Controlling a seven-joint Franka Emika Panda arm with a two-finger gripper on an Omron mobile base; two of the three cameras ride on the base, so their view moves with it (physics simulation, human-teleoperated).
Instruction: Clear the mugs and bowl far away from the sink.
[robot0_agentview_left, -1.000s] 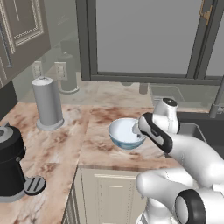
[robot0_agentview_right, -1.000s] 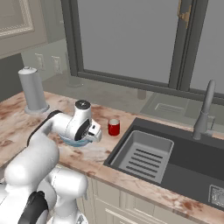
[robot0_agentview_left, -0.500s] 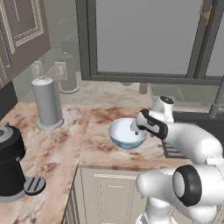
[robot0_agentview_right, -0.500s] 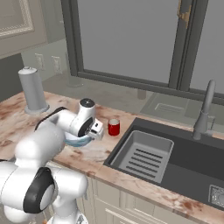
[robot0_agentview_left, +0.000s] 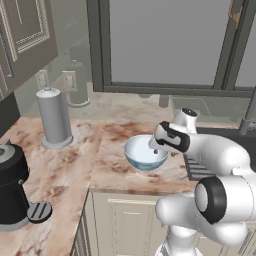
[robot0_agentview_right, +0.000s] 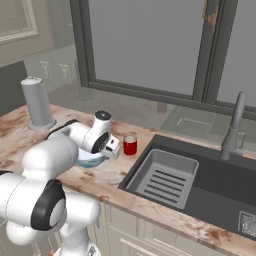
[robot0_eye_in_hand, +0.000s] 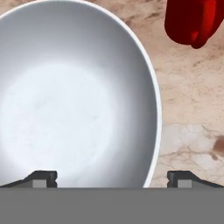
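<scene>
Bowl and red mug on the worktop beside the sink

The bowl, wide, deep and pale blue-white inside, sits upright directly beneath the gripper, whose spread fingertips straddle its near rim. The plain red mug stands upright just beyond the gripper, apart from the bowl. The sink, dark with a lighter slotted drainer, lies past the mug, farther from the gripper.

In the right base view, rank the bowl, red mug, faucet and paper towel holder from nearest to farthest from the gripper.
1. Bowl, directly under the open gripper.
2. Red mug, just beside it toward the sink.
3. Paper towel holder, far counter end.
4. Faucet, behind the sink.
</scene>
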